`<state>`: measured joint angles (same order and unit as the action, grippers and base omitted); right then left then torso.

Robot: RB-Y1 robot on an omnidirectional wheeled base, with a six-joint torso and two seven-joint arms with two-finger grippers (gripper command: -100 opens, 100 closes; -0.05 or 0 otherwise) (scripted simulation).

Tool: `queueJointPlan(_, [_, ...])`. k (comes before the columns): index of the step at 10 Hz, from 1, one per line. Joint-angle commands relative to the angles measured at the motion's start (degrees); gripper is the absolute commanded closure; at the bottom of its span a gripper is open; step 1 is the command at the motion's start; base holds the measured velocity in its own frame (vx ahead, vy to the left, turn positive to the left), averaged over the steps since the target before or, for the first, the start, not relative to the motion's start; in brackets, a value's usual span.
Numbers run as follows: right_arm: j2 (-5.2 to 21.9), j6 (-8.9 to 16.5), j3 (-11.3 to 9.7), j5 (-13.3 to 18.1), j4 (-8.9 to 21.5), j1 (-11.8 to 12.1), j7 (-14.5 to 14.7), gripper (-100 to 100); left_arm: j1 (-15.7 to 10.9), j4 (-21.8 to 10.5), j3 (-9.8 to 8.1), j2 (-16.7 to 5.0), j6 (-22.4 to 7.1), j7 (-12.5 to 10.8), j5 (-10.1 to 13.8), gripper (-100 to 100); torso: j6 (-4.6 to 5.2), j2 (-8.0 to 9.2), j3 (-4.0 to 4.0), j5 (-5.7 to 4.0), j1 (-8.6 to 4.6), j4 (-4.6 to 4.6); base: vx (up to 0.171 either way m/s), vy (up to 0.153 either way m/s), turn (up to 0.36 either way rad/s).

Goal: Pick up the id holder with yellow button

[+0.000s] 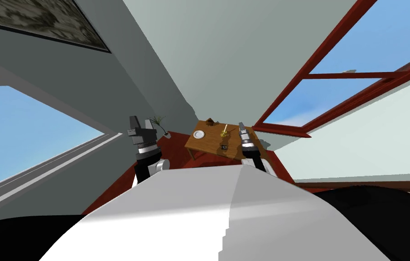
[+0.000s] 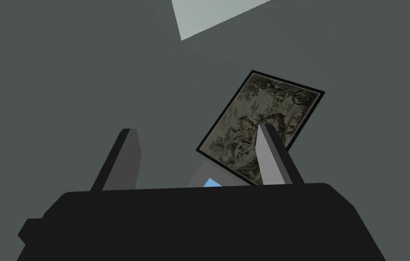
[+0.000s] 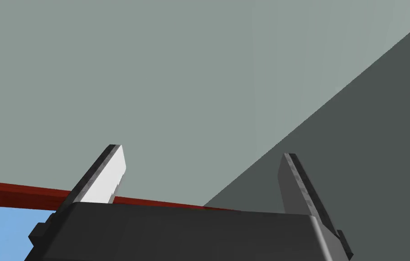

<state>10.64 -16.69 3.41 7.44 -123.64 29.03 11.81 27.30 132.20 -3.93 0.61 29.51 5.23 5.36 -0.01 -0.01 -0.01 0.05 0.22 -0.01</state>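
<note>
Table (image 1: 206,145) of brown wood carries a candle holder (image 1: 223,132), small and yellow, near its middle, a white plate (image 1: 199,134) at its 9 o'clock, the empty right gripper (image 1: 242,126) spread wide at its 3 o'clock, the left gripper (image 1: 133,122) likewise wide, farther toward 9 o'clock.

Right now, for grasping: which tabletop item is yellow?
The small mid-table item with a pale strip; the plate is white, far lump brown, near piece black.
</note>
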Motion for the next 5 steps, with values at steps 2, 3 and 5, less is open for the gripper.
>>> queueJointPlan(2, [0.89,3.2,0.07,1.13,2.4,0.04,1.97,-100,0.0,0.0,0.0,0.0,0.0,0.0,0.0,0,0.01,0.01,0.01,0.0,-0.01,0.0,0.002,0.049,0.124])
queueJointPlan(3, [1.35,5.25,0.01,1.92,4.04,-0.14,3.23,-100,0.01,0.0,-0.01,0.0,0.0,0.0,0.0,0,0.04,0.02,0.01,-0.01,-0.07,0.01,0.002,0.045,0.15])
queueJointPlan(5, [1.83,7.35,-0.05,2.73,5.74,-0.34,4.51,-100,0.0,0.0,0.0,0.0,0.0,0.0,0.0,0,0.01,0.04,0.02,-0.01,-0.02,0.01,0.001,0.048,0.162])
